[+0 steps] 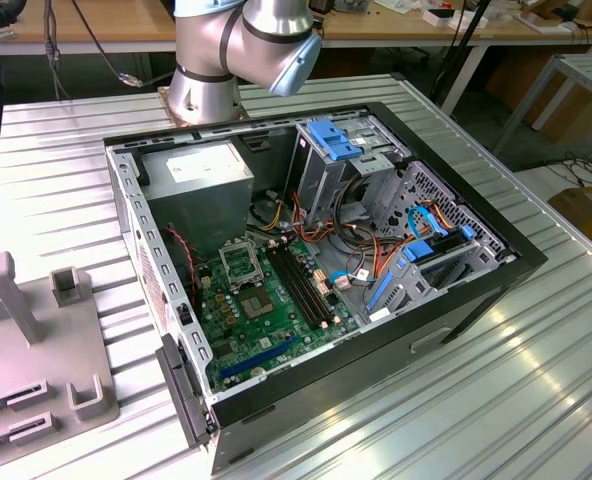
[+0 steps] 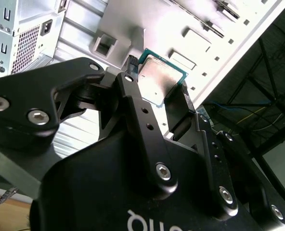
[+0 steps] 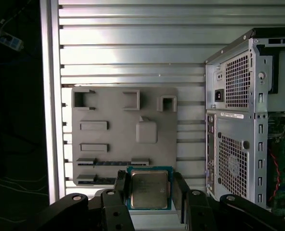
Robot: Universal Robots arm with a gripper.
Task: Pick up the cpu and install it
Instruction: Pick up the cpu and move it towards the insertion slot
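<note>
CPU [image 3: 149,190], its lid print too small to read, is pinched at two opposite edges by the gripper [image 3: 149,183] over one edge of the grey tray [image 3: 116,120] (a white label [image 3: 231,115] marks the rear of the case [image 3: 234,159], just beside); the socket [image 1: 239,262] sits uncovered in the open case.

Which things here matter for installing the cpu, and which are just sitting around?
Part of the job:
cpu, clamped in the gripper
socket on the motherboard
open computer case
grey holder tray

Just lying about:
power supply
blue drive cage
loose cables
</note>
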